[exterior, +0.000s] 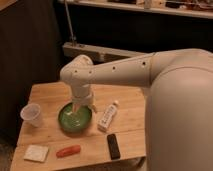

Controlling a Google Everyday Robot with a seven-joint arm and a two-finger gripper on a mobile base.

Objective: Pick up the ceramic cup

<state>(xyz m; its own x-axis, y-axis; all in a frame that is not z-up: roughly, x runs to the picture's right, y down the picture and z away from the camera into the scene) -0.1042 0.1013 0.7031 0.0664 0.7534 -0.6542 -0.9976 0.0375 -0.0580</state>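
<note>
Ceramic cup (30, 114) is standing upright, rim upward, near the left edge of the wooden counter (50, 137), just behind a white square pad (36, 152) and a red-orange piece (68, 150) that are lying along the front edge. Being small, handleless and tapered, it is likely handling as light, stiff, smooth-walled and breakable. A grip across the wall just below the wider rim, with moderate pressure, is looking safest. Beside it the green bowl (75, 120) is sitting, and the claw (77, 106) is hanging over that bowl, apart from the cup. The claw is partly open. The cup is lying off to the claw's left, at similar depth, untouched.
</note>
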